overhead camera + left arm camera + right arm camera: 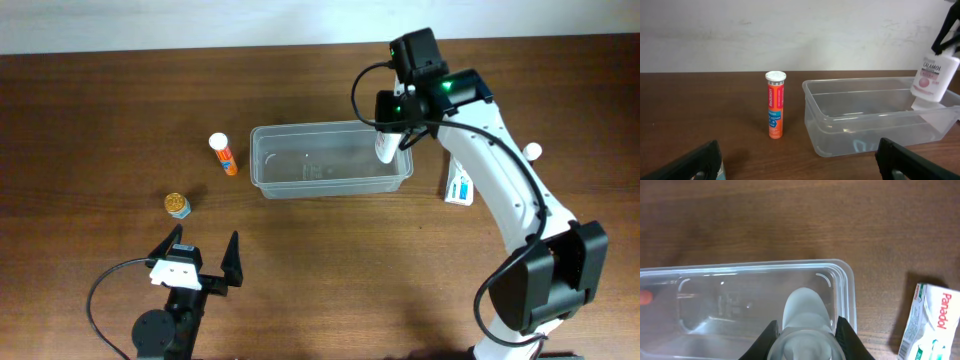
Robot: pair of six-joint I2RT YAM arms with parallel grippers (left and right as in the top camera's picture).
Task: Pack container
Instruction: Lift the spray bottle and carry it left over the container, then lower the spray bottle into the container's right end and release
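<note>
The right fingers [849, 342] clamp a white lotion bottle [934, 75] by its top and hold it over the right end of the container [310, 165]. The container lies empty at the middle of the surface [100, 100]. This looks like the placing step: next, lower the bottle inside the wall and release it. The left fingers [235, 265] stand wide, holding nothing, well in front of the container. An orange tube [223, 154] stands just left of the container, a small jar [177, 205] further left, and a Panadol box [458, 185] just right. Nothing seems to block the drop.
</note>
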